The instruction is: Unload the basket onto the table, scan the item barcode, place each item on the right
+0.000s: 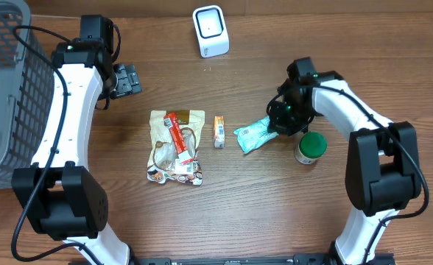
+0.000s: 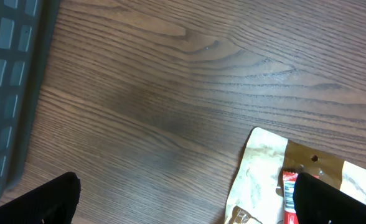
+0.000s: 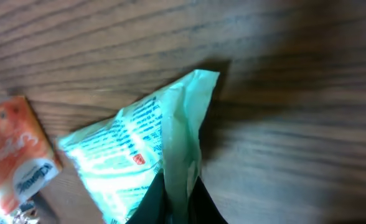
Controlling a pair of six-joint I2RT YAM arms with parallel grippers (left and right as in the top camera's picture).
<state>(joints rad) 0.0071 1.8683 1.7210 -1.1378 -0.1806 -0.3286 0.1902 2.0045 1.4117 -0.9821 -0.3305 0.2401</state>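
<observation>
A shop-checkout setup: white barcode scanner [image 1: 210, 31] at the tabletop's [image 1: 275, 221] far edge, grey shopping basket [image 1: 10, 73] at its left edge, packaged groceries [image 1: 176, 147] mid-table.

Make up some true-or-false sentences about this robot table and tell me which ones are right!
1. The right jaws pinch the green packet. True.
2. The small orange box lies between the bag and the packet. True.
3. The left jaws hold the bag. False: they are open and hold nothing; the bag lies flat on the table.
4. The white scanner sits in the basket. False: it stands on the table, apart from the basket.
5. The jar has a green lid. True.
</observation>
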